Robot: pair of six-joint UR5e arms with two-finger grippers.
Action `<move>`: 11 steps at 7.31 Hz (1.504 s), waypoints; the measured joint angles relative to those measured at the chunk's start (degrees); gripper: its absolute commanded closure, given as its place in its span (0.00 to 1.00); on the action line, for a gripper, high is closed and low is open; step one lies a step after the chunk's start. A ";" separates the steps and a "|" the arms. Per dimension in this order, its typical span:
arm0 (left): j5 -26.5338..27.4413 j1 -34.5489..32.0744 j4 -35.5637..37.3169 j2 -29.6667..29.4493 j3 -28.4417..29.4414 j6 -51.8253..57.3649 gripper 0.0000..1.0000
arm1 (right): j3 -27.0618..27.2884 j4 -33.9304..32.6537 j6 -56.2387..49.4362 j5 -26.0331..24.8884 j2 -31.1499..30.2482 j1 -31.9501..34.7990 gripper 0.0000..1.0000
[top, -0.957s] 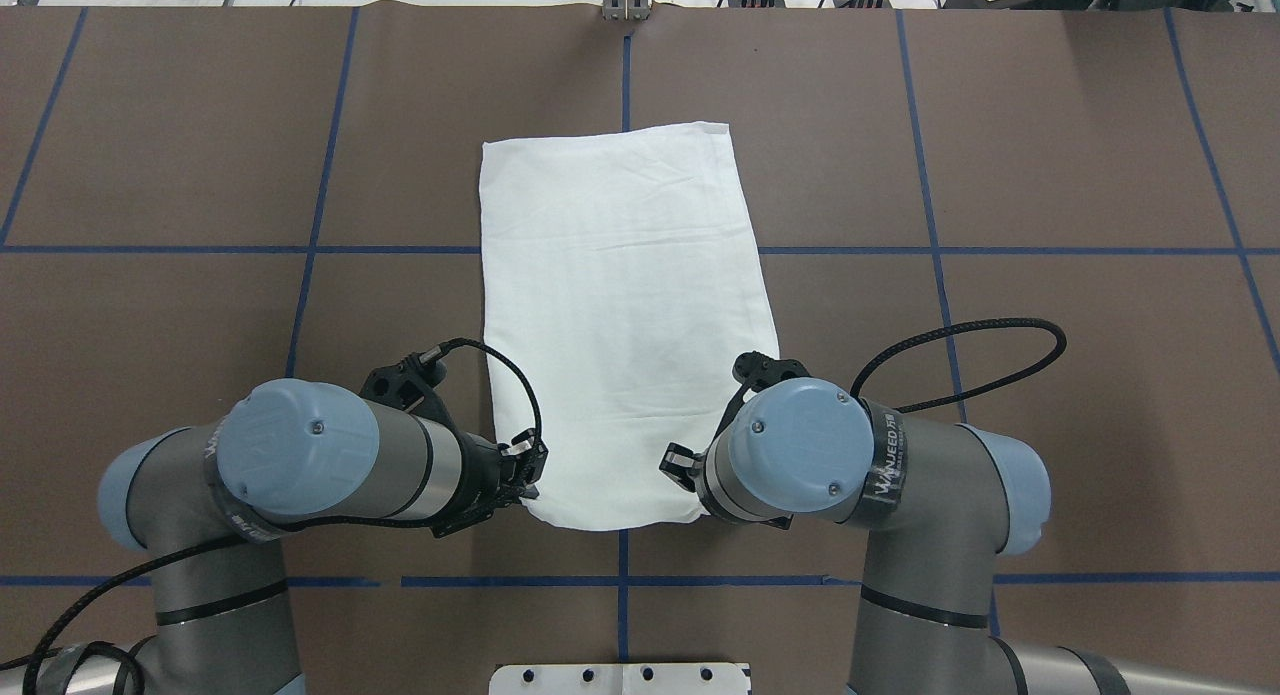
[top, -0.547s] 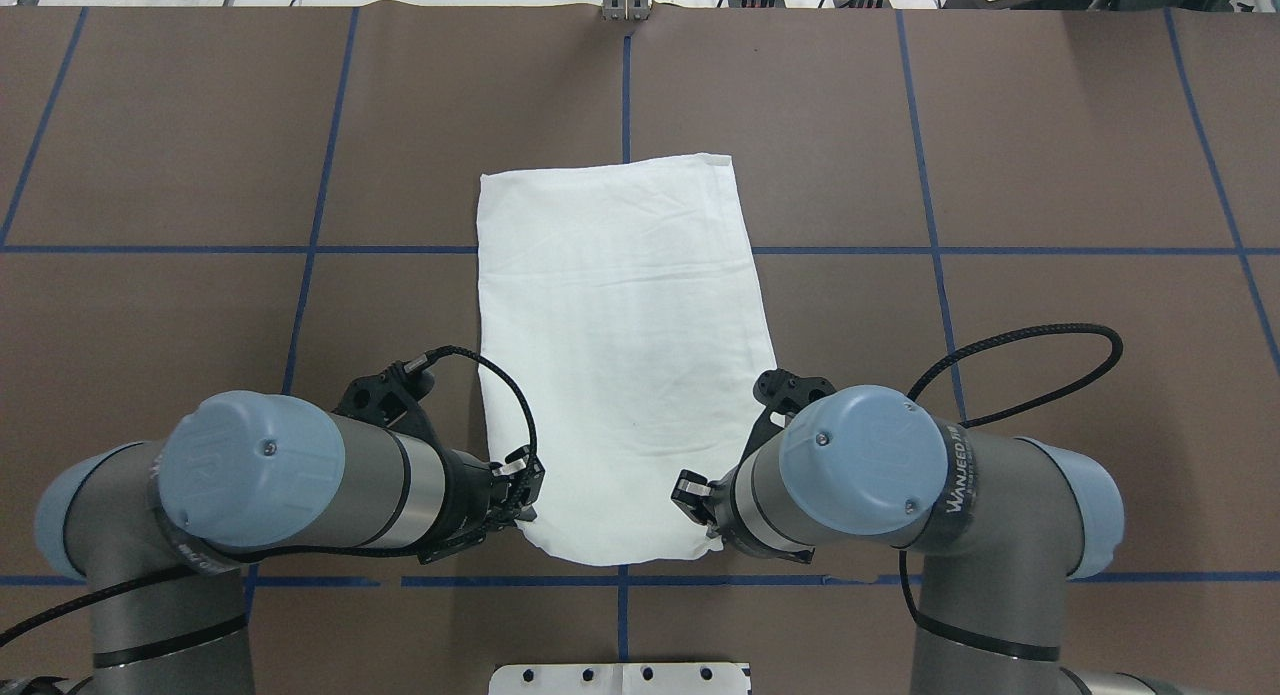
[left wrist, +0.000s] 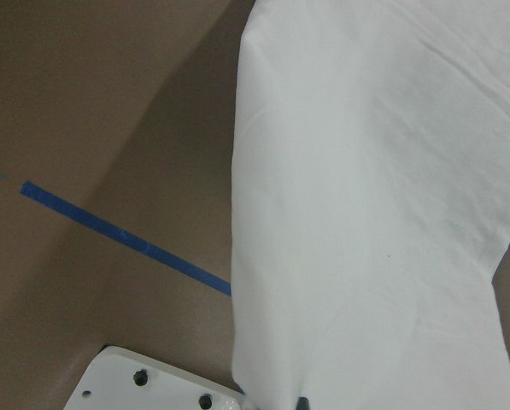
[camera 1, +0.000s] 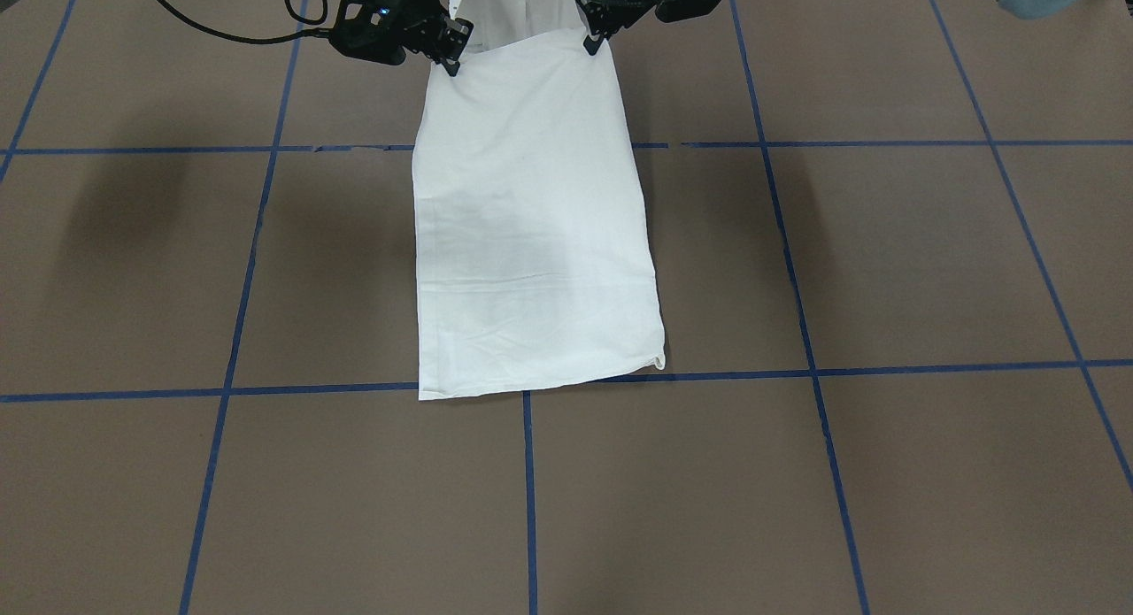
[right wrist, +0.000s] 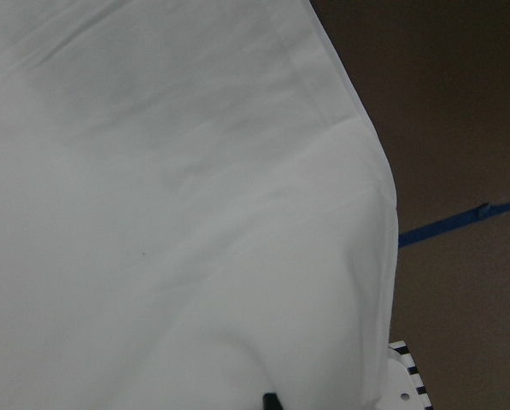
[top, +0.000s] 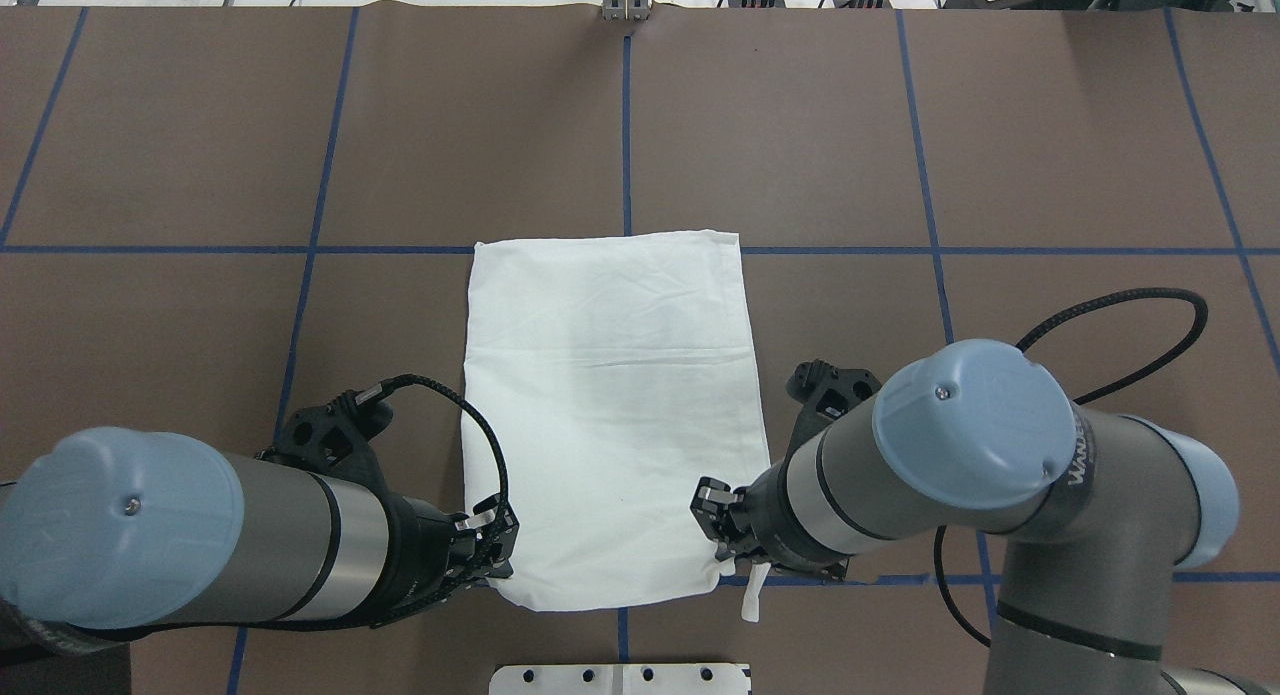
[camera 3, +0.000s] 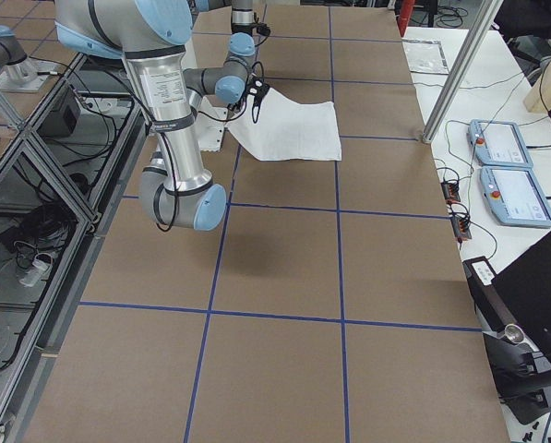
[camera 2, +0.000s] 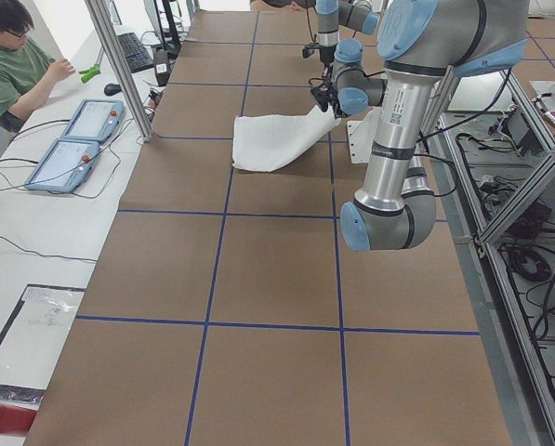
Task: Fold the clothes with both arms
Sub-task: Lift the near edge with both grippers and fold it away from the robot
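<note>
The clothes are one white shirt [top: 610, 395] folded into a long rectangle on the brown table, its far hem lying along a blue tape line. My left gripper [top: 497, 555] is shut on the shirt's near left corner. My right gripper [top: 712, 537] is shut on the near right corner. The front-facing view has both near corners lifted off the table, with the right gripper [camera 1: 450, 59] and left gripper [camera 1: 591, 40] pinching them while the rest of the shirt [camera 1: 531, 226] lies flat. A narrow strip of cloth [top: 750, 597] hangs below the right gripper. No print or collar shows.
The white base plate [top: 620, 678] sits just behind the shirt's near edge. Blue tape lines [top: 300, 249] grid the table. In the exterior left view a person [camera 2: 17, 65] sits at a side bench with two teach pendants [camera 2: 72, 139].
Both arms have drawn back toward the base and dragged the shirt with them. Its far hem slid from well beyond the cross tape line to right on it.
</note>
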 measured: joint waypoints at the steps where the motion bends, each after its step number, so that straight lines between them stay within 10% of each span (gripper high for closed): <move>1: -0.38 -2.18 0.06 -0.48 0.61 1.71 1.00 | -3.10 0.13 -1.60 -0.15 2.89 3.15 1.00; 9: -5.75 -23.28 -21.17 -8.50 32.42 13.29 1.00 | -41.28 12.36 -12.66 -0.41 23.49 17.34 1.00; 10: -5.72 -23.65 -23.15 -8.74 34.53 13.39 1.00 | -42.76 13.00 -12.57 -0.36 23.66 17.49 0.73; 11: -5.74 -24.05 -24.28 -8.95 35.72 13.43 0.31 | -43.50 13.24 -12.44 -0.22 23.73 17.60 0.01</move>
